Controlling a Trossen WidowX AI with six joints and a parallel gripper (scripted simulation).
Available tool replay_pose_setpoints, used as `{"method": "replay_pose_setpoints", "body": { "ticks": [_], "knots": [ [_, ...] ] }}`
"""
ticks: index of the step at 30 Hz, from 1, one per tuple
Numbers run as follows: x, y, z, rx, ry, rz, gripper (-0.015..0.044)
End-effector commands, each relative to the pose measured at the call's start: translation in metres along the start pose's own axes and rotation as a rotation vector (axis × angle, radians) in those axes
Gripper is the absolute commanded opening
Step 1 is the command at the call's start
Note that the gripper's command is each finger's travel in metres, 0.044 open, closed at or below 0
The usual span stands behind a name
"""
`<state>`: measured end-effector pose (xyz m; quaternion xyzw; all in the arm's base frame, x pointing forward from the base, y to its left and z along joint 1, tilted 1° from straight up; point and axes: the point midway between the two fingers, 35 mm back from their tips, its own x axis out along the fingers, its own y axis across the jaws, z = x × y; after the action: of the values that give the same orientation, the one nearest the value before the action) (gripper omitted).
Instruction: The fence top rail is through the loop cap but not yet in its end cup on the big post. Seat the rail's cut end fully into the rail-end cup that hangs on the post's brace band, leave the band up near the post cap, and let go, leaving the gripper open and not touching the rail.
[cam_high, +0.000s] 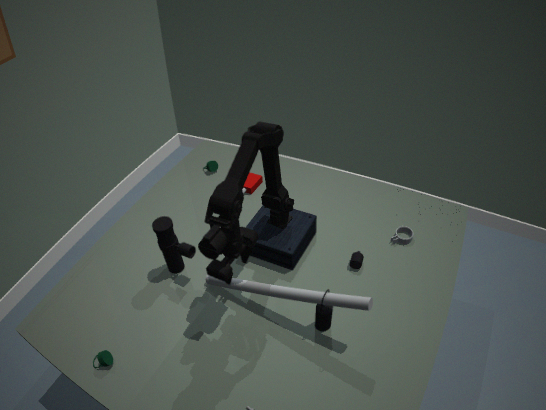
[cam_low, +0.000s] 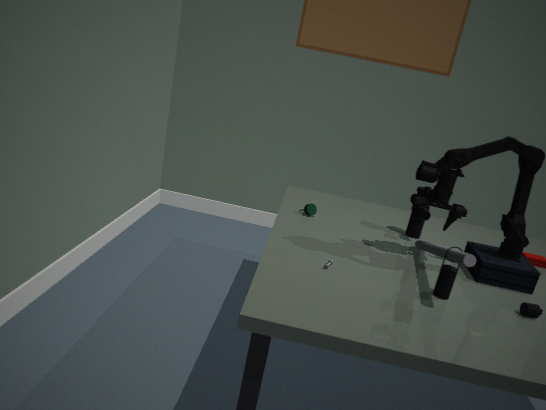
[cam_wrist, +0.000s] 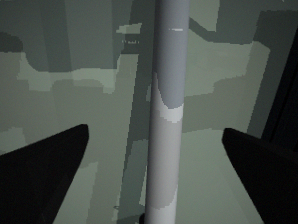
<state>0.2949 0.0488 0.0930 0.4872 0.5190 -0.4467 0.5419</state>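
The pale rail (cam_high: 295, 291) (cam_low: 442, 251) (cam_wrist: 167, 150) passes through the loop on the short black post (cam_high: 323, 317) (cam_low: 444, 285) and slopes down to its far end, low near the table. That end lies outside the rail-end cup (cam_high: 187, 250), which sits about halfway up the big black post (cam_high: 172, 261) (cam_low: 413, 228). My gripper (cam_high: 233, 265) (cam_low: 432, 225) (cam_wrist: 157, 132) is open above the rail near that end. In the wrist view the rail runs between the spread fingers with gaps on both sides. In the top view a finger hides part of the rail.
The dark base box (cam_high: 295, 235) (cam_low: 505, 277) is behind the rail. A small black piece (cam_high: 356, 260) (cam_low: 531, 310) and a grey cup (cam_high: 404, 240) lie right of it. A red block (cam_high: 253, 183) is behind my arm. A green cup (cam_high: 104, 358) is near the table's front left.
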Motion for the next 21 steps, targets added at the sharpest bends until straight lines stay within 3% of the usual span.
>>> {"method": "replay_pose_setpoints", "body": {
  "ticks": [1, 21],
  "knots": [
    [0.023, -0.005, 0.001, 0.008, -0.005, -0.024, 0.0440],
    [0.052, -0.005, 0.001, 0.008, -0.005, -0.024, 0.0440]
  ]
}}
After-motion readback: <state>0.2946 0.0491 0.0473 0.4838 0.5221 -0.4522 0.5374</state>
